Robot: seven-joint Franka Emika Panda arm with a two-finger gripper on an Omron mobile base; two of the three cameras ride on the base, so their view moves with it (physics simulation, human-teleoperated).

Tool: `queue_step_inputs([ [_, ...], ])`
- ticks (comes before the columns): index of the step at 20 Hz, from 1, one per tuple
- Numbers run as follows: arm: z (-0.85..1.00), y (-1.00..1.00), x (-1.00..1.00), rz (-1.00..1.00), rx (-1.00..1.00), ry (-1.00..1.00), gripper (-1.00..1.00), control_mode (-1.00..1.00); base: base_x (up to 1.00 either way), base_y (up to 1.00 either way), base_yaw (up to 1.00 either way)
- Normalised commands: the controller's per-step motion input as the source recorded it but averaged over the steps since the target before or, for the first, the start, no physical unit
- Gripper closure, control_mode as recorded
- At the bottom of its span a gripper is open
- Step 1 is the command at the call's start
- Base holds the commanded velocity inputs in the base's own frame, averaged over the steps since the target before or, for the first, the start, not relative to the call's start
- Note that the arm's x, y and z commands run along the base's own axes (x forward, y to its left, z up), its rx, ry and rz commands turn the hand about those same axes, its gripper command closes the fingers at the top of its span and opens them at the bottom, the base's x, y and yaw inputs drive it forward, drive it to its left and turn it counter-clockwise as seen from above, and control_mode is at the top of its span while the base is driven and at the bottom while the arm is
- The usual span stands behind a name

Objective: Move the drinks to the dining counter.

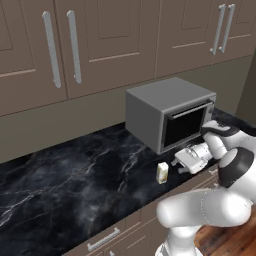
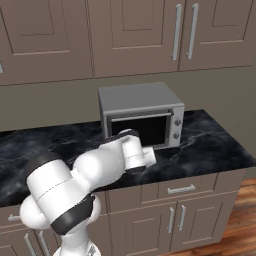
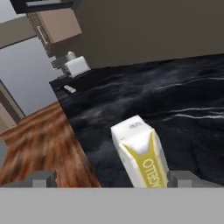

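Now, the black marble worktop [image 1: 65, 185] ran wide and bare to the left of the grey toaster oven [image 1: 167, 112], with brown wall cabinets [image 1: 100, 40] hanging above it. Plenty of free surface lay that way; the worktop's front edge was close on the near side, wood floor [image 3: 35, 144] beyond it. From the right base view the white arm hid everything in front of the oven door. The cream-white carton [image 1: 162, 173] stood upright just in front of the oven's left corner, near that front edge. The gripper [image 3: 109, 178] sat spread wide, released, its fingertips [image 3: 43, 178] still short of the carton, whose lower part was cut off at the frame's bottom.
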Motion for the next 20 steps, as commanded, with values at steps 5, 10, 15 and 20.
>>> queue_step_inputs([
  [5, 0.0, 0.0, 0.17, 0.0, 0.03, 0.03, -1.0, -1.0, 0.0, 0.0, 0.0],
  [10, -0.11, 0.0, 0.24, 0.0, 0.01, -0.05, -1.0, -1.0, 0.0, 0.0, 0.0],
  [15, -0.27, 0.0, 0.11, 0.0, 0.0, -0.12, -1.0, -1.0, 0.0, 0.0, 0.0],
  [20, -0.21, 0.0, 0.07, 0.0, 0.0, -0.11, -1.0, -1.0, 0.0, 0.0, 0.0],
])
